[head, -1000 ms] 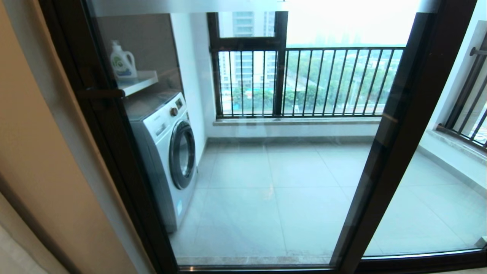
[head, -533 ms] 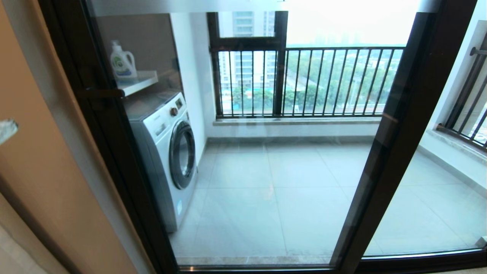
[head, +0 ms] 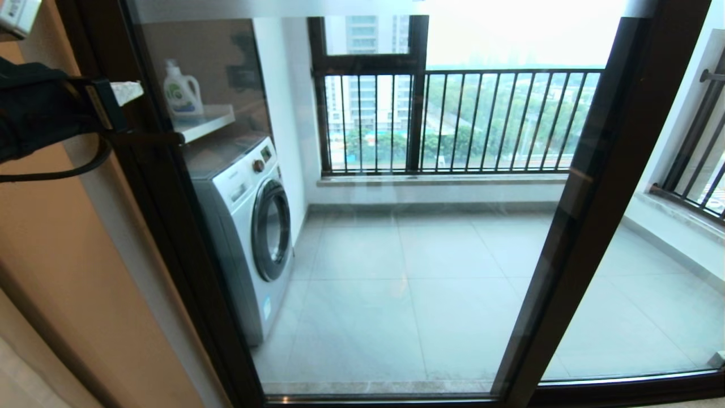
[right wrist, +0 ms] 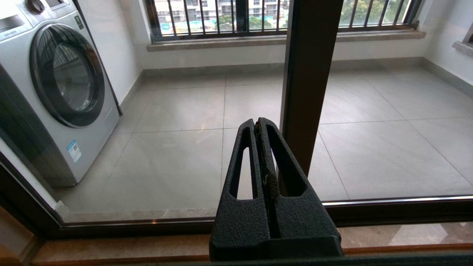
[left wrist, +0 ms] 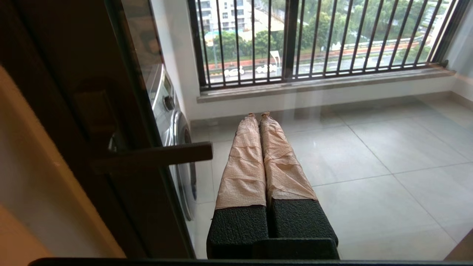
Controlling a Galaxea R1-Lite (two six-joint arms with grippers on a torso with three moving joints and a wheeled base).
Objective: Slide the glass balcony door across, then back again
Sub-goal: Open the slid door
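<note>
The glass balcony door (head: 181,238) fills the head view, its dark brown frame standing against the left jamb. Its slim dark handle (head: 150,139) juts from the left upright. My left gripper (head: 126,90) reaches in from the upper left, just above that handle and close to the upright. Seen from the left wrist, the tape-wrapped left gripper (left wrist: 258,115) is shut and empty, with the handle (left wrist: 155,157) beside it, apart from the fingers. My right gripper (right wrist: 257,122) is shut, low before the glass near the other brown upright (right wrist: 310,74). It is out of the head view.
Behind the glass stand a washing machine (head: 249,226), a detergent bottle (head: 181,93) on a shelf, and a black-framed window with railing bars (head: 453,119). A beige wall (head: 56,255) borders the door on the left. The floor track (head: 623,391) runs along the bottom.
My left arm has risen into the head view from the left edge to the height of the handle. The door has not moved.
</note>
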